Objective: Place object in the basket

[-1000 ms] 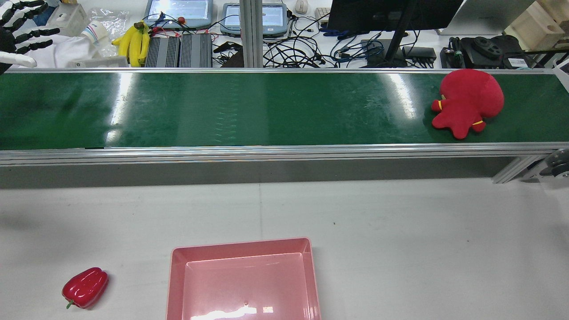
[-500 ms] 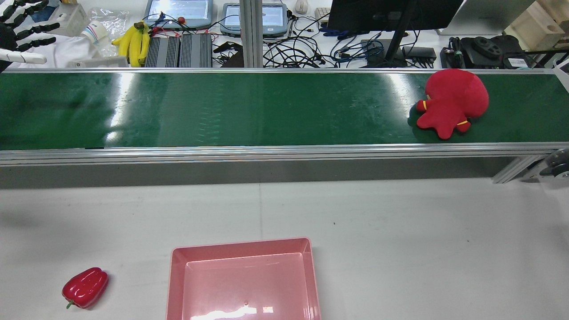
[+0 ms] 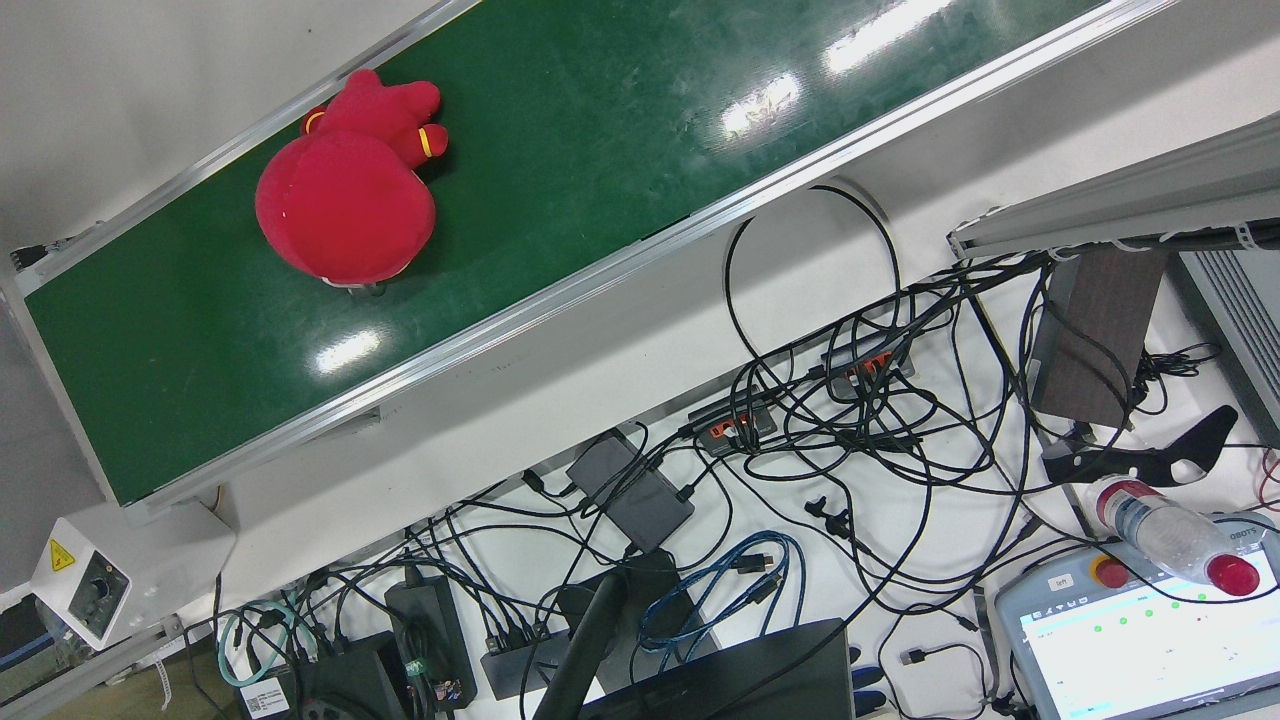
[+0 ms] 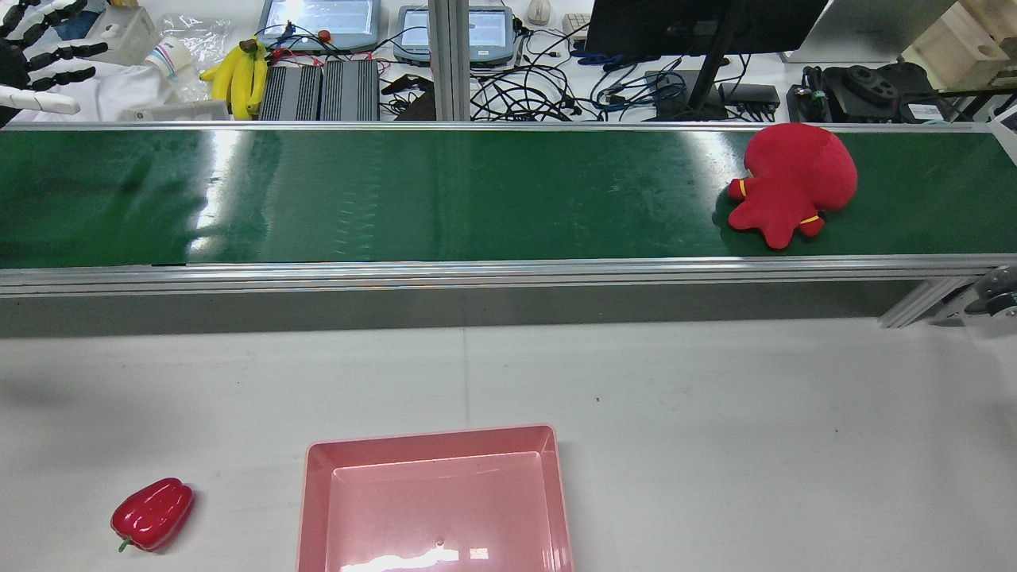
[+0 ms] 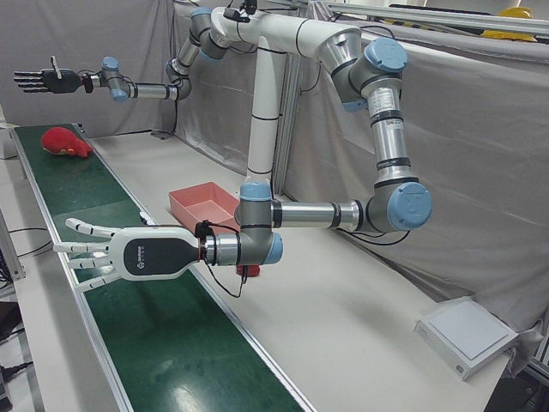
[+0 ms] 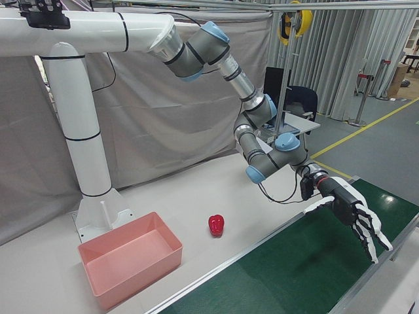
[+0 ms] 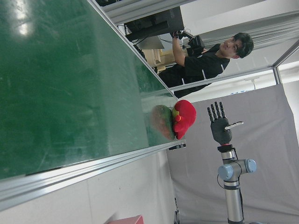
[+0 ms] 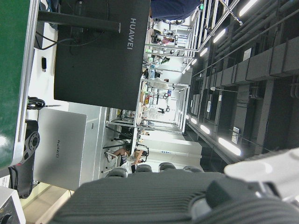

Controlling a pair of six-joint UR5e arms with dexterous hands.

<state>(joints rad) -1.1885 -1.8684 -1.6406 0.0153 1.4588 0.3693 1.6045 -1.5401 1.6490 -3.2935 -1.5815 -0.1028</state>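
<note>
The word "HUAWEI" is printed in pale letters on the back of the black monitor and again on the grey laptop; only the right hand view shows this writing. In the front view, a small white box at the end of the belt carries a yellow warning triangle.

The red plush toy lies on the green conveyor belt, near its right end in the rear view and close to the belt's near edge. The pink basket stands on the white table, well apart from the toy, with nothing inside. A red bell pepper lies on the table to the left of the basket.

The rear view shows only a part of the left hand, in its top left corner, and no right hand. The left-front view shows both hands. The left hand hovers over the belt with flat palm and spread fingers, and it holds nothing. The right hand is beyond the toy, fingers also stretched and apart, touching nothing. The left hand view shows this right hand upright beyond the toy.
</note>
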